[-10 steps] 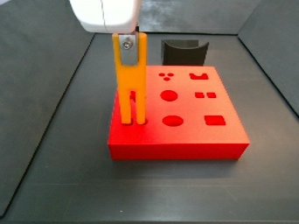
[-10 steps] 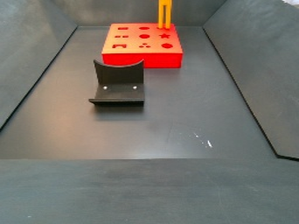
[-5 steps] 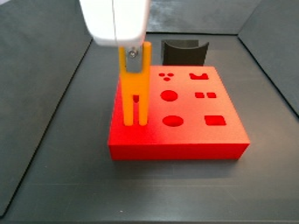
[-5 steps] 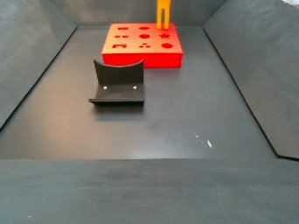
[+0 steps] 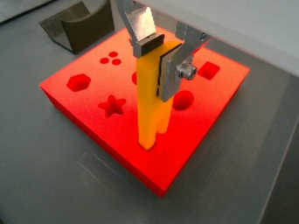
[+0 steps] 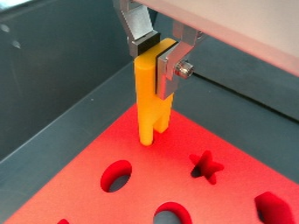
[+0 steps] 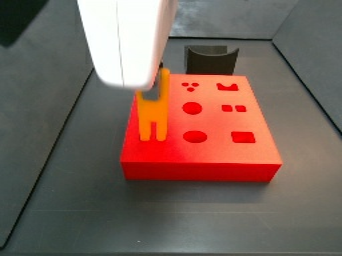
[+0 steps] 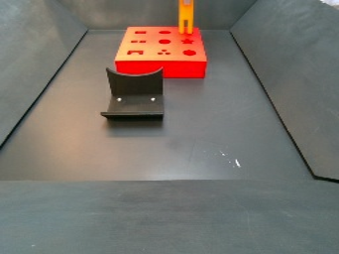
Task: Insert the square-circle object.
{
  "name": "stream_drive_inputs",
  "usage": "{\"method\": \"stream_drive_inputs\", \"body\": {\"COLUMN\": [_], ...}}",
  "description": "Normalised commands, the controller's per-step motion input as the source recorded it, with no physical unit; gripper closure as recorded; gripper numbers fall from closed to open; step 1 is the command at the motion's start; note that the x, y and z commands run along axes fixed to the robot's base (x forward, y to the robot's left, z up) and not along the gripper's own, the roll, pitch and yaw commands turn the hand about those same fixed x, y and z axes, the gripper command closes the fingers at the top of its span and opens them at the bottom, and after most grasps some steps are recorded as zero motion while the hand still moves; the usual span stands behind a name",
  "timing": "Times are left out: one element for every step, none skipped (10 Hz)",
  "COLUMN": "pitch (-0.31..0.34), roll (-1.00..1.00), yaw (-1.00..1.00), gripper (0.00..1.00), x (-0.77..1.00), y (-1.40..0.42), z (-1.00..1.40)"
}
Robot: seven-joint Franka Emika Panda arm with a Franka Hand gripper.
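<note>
The square-circle object, a slim orange-yellow bar, stands upright with its forked end down on the red block near the block's left edge. Its prong ends meet the block's top in both wrist views; how deep they sit I cannot tell. My gripper is shut on the bar's upper end, also seen in a wrist view. Silver fingers press both sides. In a side view the bar rises from the block's far right corner.
The dark fixture stands on the floor behind the block, also seen in a side view and a wrist view. The block has several shaped holes. Dark bin walls slope up on all sides.
My gripper has come down with the bar still in it. Less of the bar and of its prong gap shows above the block than a second ago.
</note>
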Motion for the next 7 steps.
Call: {"method": "stream_drive_inputs", "body": {"pitch": [0.091, 0.096, 0.041, 0.0, 0.0, -0.009, 0.0], "roll": [-0.02, -0.02, -0.02, -0.06, -0.06, -0.12, 0.0], "yaw": [-0.24, -0.25, -0.26, -0.21, -0.18, -0.11, 0.0], "gripper": [1.0, 1.0, 1.0, 1.0, 1.0, 1.0, 1.0], "x": [-0.01, -0.01, 0.0, -0.08, -0.09, -0.01, 0.0], "y": [0.0, 0.0, -0.04, -0.05, -0.05, 0.0, 0.0], "z": [-0.99, -1.0, -1.0, -0.99, -1.0, -0.55, 0.0]}}
